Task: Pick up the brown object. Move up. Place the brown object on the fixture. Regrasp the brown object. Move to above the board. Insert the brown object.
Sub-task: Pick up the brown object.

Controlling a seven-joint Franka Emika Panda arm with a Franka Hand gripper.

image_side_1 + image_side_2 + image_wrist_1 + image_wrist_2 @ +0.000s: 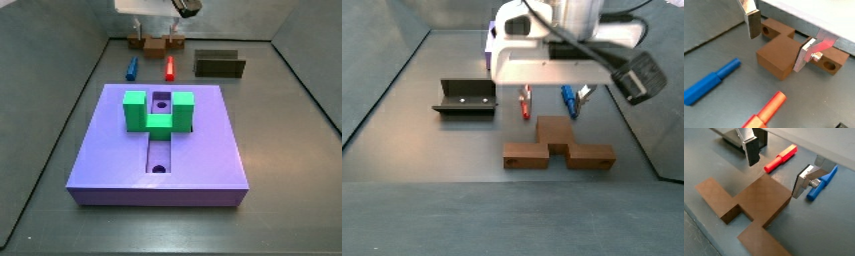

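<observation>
Wrist views show the gripper (pixel 781 42) poised low over the brown object (pixel 784 55), its silver fingers (pixel 752 24) spread apart on either side of the raised middle block, clamped on nothing. The pads look lined up across the block's two flat faces, probably because that thick centre offers the firmest hold on an otherwise long, thin bar. Whether a pad already touches the wood cannot be told.

The brown object (pixel 556 148) lies flat on the grey floor near one end wall, well apart from the board (pixel 100 150). It is a plain wood-coloured bar with a square block standing out from its middle, giving it a T shape in a side view; a round hole shows near one end in a wrist view. Its faces are smooth and sharp-edged.

Just beside it lie a blue peg (pixel 711 82) and a red peg (pixel 767 110), close enough that a wide approach might nudge them. The fixture (pixel 465 98) stands off to one side, hollow and unoccupied, ready for the later set-down. On the board, the green block (pixel 158 112) straddles the central groove. The pick-up appears to be the step in hand.
</observation>
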